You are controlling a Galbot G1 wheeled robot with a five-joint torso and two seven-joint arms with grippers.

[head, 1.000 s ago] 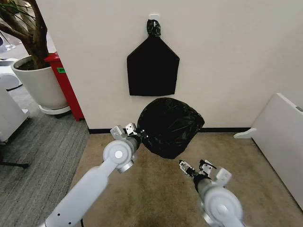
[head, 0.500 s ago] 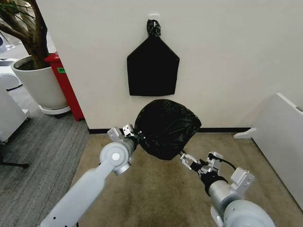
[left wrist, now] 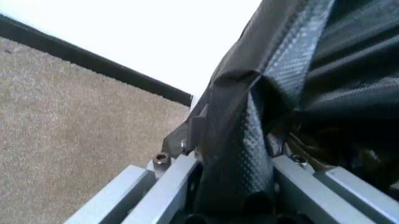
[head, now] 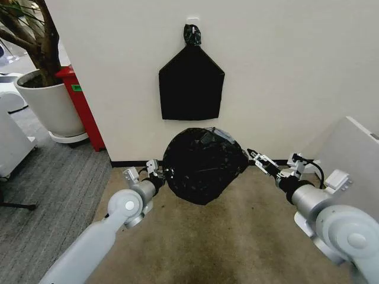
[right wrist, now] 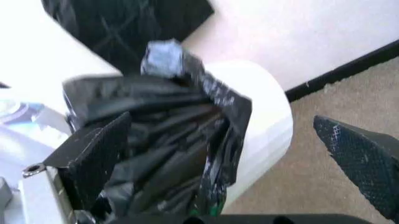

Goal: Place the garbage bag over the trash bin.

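**A:** You asked where the garbage bag (head: 204, 164) lies. Take the flat black bag (head: 190, 84) hanging on the wall as your mark: the crinkly one is straight below it, low against the baseboard, with the two arms either side.

**B:** And which of my pincers has it?

**A:** Your left gripper (head: 159, 172) touches the bag's left edge, and the left wrist view shows its fingers closed on a fold of the plastic (left wrist: 240, 154). Your right gripper (head: 257, 159) sits just beside the bag's right edge, fingers spread wide; in its wrist view the bag film (right wrist: 159, 140) hangs between one finger (right wrist: 93, 154) and the far one, ungripped as far as I can judge.

**B:** The trash bin?

**A:** Its cream wall (right wrist: 265, 126) shows in the right wrist view, with the plastic draped over one side and part of the wall bare beyond it.

**B:** Which way does it all run?

**A:** The bag lies left to right between your grippers, held only by the left one. Whether the bin stands upright, I cannot tell.
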